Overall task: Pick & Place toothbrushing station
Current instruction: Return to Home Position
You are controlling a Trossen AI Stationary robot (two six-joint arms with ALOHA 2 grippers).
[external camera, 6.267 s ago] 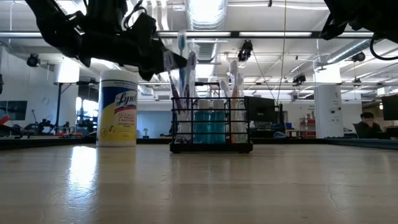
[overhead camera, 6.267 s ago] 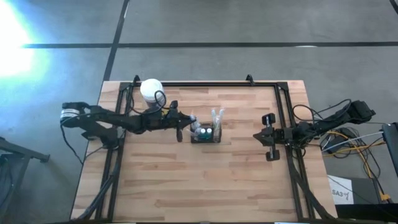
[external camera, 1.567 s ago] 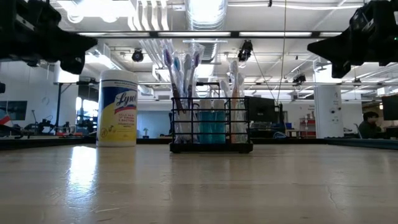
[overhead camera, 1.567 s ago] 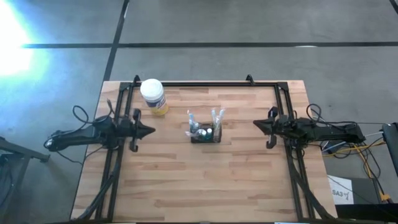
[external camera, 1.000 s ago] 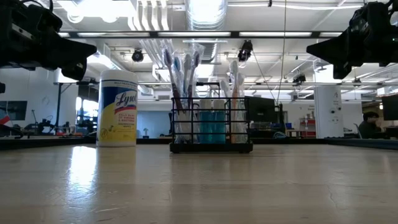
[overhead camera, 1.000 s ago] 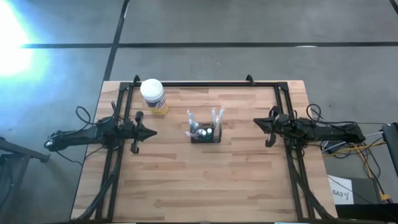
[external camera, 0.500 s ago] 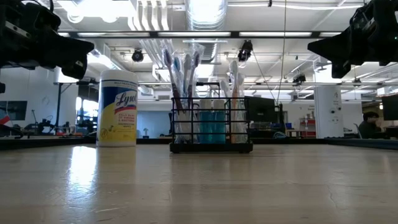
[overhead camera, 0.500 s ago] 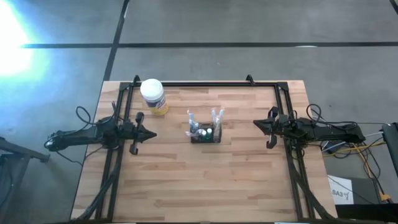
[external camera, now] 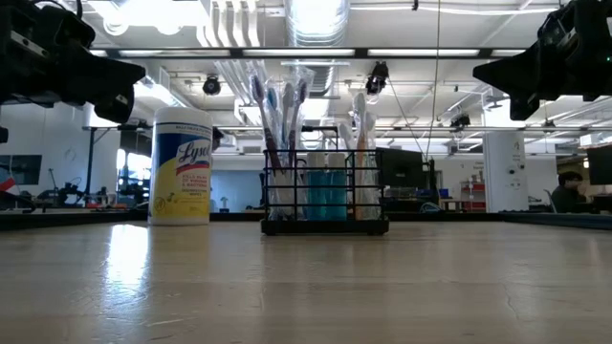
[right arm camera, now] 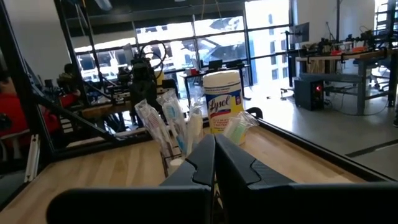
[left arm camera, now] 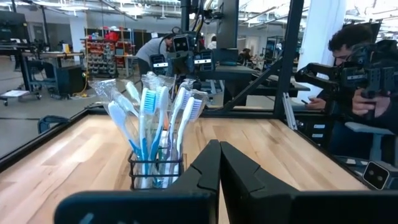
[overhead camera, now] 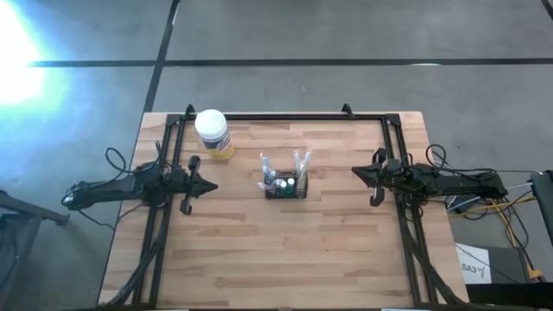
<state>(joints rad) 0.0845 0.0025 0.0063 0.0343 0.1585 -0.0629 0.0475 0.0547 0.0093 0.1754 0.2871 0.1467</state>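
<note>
- Wooden table [overhead camera: 259,259] on grey concrete, seen from above. The toothbrushing station [overhead camera: 286,186] stands near the white-lidded jar [overhead camera: 211,128], off toward the right arm's side and a little toward that view's lower edge. Its long axis runs across the table from arm to arm. The left arm [overhead camera: 130,183] lies low, and the left jaws are near the jar on that same lower side. The right arm [overhead camera: 432,180] has the right jaws well apart from the jar, beyond the station. Nothing loose shows on the boards.
- Low view, across the table into a lit workshop. The station [external camera: 325,196] sits upright just beside the jar [external camera: 181,167], with its broad mesh face to the camera and its open top up. The toothbrushes [external camera: 277,115] stand in it bristles-up, fanned slightly, with teal items in the middle compartment. Both arms hang high at the picture's corners.
- Left wrist view. The left jaws are pressed together and hold nothing. The station [left arm camera: 157,171] is ahead of them, full of brushes, and a person [left arm camera: 357,62] sits beyond the table.
- Right wrist view. The right jaws are likewise closed and empty. Brush heads [right arm camera: 165,121] rise in front of the jar [right arm camera: 222,102].
- Judged from this, the placing looks done. The holder is filled, and only the arms' settling at rest seems left.
</note>
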